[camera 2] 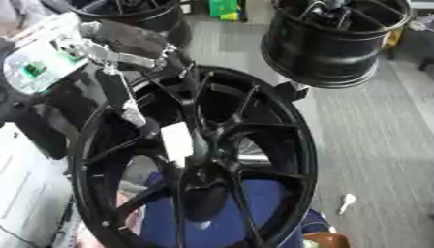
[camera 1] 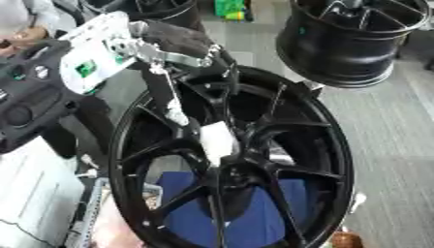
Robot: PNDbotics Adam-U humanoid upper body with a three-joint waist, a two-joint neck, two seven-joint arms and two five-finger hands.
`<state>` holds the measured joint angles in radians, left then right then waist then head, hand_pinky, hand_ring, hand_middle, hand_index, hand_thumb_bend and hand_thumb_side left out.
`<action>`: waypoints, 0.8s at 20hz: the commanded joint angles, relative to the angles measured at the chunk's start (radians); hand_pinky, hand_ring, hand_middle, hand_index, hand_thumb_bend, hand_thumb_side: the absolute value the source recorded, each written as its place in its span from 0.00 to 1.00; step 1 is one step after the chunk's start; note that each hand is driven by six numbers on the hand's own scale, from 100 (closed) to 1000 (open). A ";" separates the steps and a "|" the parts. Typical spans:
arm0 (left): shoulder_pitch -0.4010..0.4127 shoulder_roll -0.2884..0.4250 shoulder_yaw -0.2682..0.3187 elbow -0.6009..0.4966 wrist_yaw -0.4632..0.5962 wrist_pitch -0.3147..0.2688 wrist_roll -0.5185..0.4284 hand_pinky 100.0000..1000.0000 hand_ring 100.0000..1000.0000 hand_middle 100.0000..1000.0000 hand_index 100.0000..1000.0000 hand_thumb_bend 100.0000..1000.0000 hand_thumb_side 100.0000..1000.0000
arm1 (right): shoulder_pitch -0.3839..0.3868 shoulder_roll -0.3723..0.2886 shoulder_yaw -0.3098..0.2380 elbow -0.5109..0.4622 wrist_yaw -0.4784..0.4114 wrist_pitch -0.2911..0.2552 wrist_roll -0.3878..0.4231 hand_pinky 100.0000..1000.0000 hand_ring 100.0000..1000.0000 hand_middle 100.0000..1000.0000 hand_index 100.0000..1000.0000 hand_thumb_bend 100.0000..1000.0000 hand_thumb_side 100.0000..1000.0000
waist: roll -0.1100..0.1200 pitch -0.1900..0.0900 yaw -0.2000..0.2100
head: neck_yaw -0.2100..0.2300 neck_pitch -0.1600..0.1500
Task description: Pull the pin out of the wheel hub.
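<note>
The pin can't be made out among the dark spokes. The left hand (camera 1: 174,46) reaches down into the black wheel hub (camera 1: 233,160), its fingers (camera 1: 176,114) beside a white tag (camera 1: 217,140); whether they grip anything, I cannot tell.

Grey floor (camera 1: 381,126) carries everything, surface with fine grain running across. Big black wheel hub (camera 1: 326,145) lies face up near middle, lower part over blue mat (camera 1: 254,218). Second black wheel (camera 1: 352,38) sits farther back on right, well apart from first. Small white piece (camera 2: 347,202) lies on bare floor right of hub. Brown round thing (camera 2: 326,240) at bottom edge, cannot tell what. Green-yellow object (camera 1: 230,8) far back.
</note>
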<state>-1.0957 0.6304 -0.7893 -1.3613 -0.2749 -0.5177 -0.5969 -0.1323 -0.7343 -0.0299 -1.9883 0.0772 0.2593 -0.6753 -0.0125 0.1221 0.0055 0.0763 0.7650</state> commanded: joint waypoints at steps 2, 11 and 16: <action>-0.009 0.004 -0.012 0.011 -0.006 -0.319 -0.310 0.75 0.76 0.71 0.79 0.48 0.30 | -0.012 -0.017 -0.008 -0.012 -0.001 -0.003 -0.006 0.84 0.68 0.65 0.67 0.00 0.39 | 0.001 -0.010 -0.003 | 0.002 0.005; 0.008 -0.002 -0.023 0.021 0.001 -0.316 -0.310 0.74 0.75 0.68 0.79 0.46 0.29 | -0.012 -0.011 -0.009 -0.012 -0.005 -0.008 -0.013 0.84 0.68 0.65 0.67 0.00 0.40 | 0.001 -0.010 -0.006 | 0.002 0.005; 0.012 -0.004 -0.030 0.008 0.026 -0.299 -0.310 0.72 0.71 0.60 0.75 0.43 0.27 | -0.011 -0.006 -0.011 -0.012 -0.008 -0.006 -0.023 0.84 0.68 0.65 0.67 0.00 0.41 | 0.001 -0.009 -0.005 | 0.005 0.005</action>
<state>-1.0681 0.6145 -0.8234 -1.3409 -0.2610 -0.5148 -0.5998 -0.1323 -0.7240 -0.0303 -1.9883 0.0734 0.2527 -0.6921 -0.0104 0.1239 0.0009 0.0793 0.7650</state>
